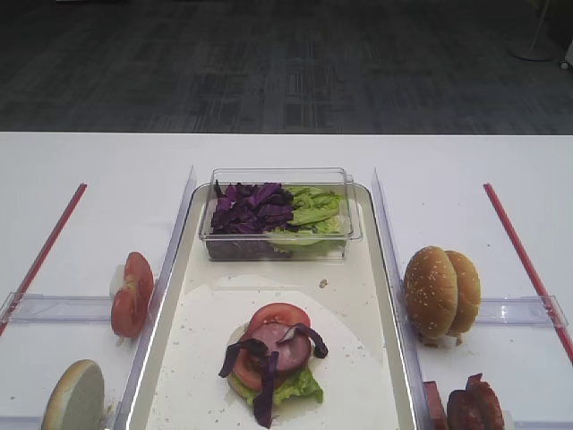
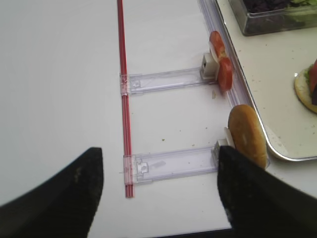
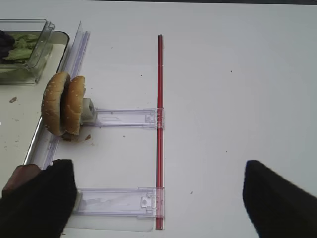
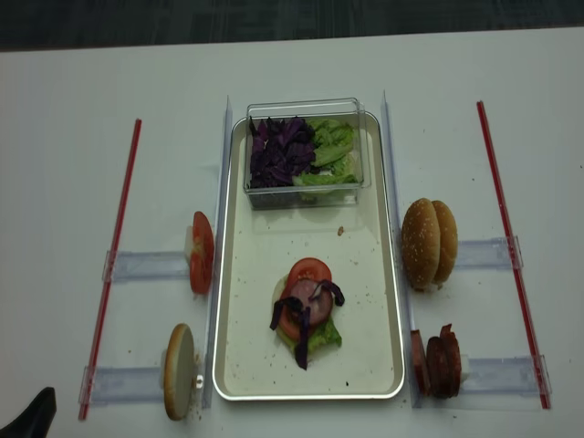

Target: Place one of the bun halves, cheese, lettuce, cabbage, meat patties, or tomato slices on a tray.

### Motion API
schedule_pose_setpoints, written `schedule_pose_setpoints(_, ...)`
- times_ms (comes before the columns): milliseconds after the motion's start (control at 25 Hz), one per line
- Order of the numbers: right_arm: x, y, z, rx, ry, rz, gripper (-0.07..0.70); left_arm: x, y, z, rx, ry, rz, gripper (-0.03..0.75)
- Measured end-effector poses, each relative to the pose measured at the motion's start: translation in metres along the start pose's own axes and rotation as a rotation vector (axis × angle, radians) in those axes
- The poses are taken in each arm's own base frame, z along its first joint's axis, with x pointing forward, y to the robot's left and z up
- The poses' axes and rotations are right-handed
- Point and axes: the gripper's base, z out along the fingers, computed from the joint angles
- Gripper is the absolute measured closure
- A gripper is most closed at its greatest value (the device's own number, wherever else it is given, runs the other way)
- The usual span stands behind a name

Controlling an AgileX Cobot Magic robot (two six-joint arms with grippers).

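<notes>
Both grippers, left and right, stood wide open and empty. Purple cabbage lay draped on the stack inside the tray. Judged next: crown bun halves, gripped squarely and lowered centred.

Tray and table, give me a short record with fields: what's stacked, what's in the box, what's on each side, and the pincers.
tray: holds box and stack
stack: lettuce, meat, tomato, cabbage shreds on top
box: purple cabbage left, lettuce right
left of tray: tomato slices, one bun half, standing on edge
right of tray: bun halves, meat patties
left pincer: open, empty
right pincer: open, empty
</notes>
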Motion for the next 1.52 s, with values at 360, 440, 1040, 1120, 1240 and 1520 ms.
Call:
schedule_pose_setpoints(360,0.0,0.0,0.0,0.0,0.0,0.002,-0.06,0.0,0.0,0.0,0.0,0.0,0.0,0.265)
schedule_pose_setpoints(440,0.0,0.0,0.0,0.0,0.0,0.002,-0.06,0.0,0.0,0.0,0.0,0.0,0.0,0.265)
schedule_pose_setpoints(1040,0.0,0.0,0.0,0.0,0.0,0.002,-0.06,0.0,0.0,0.0,0.0,0.0,0.0,0.266)
schedule_pose_setpoints(1120,0.0,0.0,0.0,0.0,0.0,0.002,-0.06,0.0,0.0,0.0,0.0,0.0,0.0,0.266)
schedule_pose_setpoints(1240,0.0,0.0,0.0,0.0,0.0,0.002,-0.06,0.0,0.0,0.0,0.0,0.0,0.0,0.269)
schedule_pose_setpoints(1520,0.0,0.0,0.0,0.0,0.0,0.002,-0.06,0.0,0.0,0.0,0.0,0.0,0.0,0.284)
